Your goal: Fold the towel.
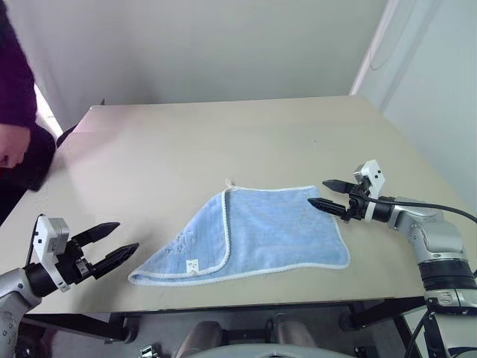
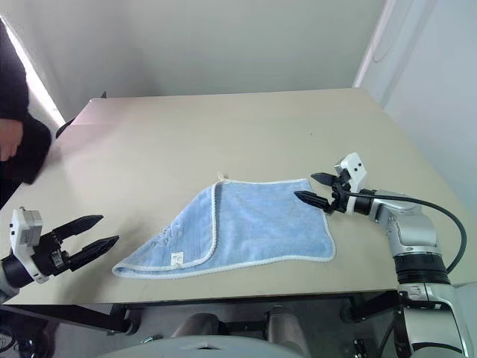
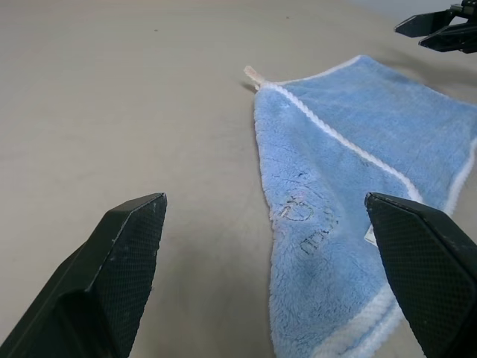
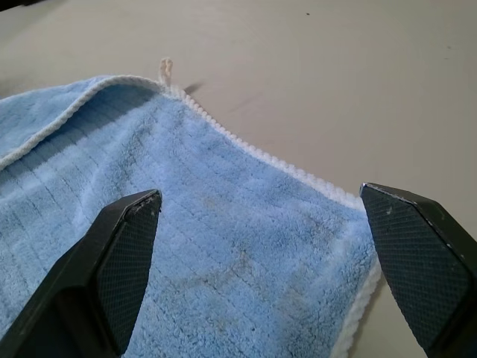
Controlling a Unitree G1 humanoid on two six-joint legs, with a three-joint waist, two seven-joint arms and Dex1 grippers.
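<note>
A: Item one, our right gripper (image 1: 329, 193). We are holding it with its fingers spread wide and nothing between them, hovering at the far right corner of the towel (image 1: 276, 231). From the wrist, we are looking straight across that corner's white edging.

B: Item two, our left gripper (image 1: 110, 247). We are keeping it spread and empty too, close beside the towel's near left end.

A: Item three, the towel itself. It is lying near the table's near edge, its left part already turned over in a slanted flap, with the small loop (image 1: 229, 183) at the far edge and the white tag (image 1: 193, 264) near the front.

B: Item four, surroundings. A person's hand (image 1: 11, 145) is showing at the far left, clear of our work.

A: Risks, as we judge them: we are likely pinching too shallow at the corner, catching only the edging, so it slips free. Closing over the flap, we might grab one layer alone and drag the fold crooked.

B: And pulling low could slide the whole towel off the near edge.
</note>
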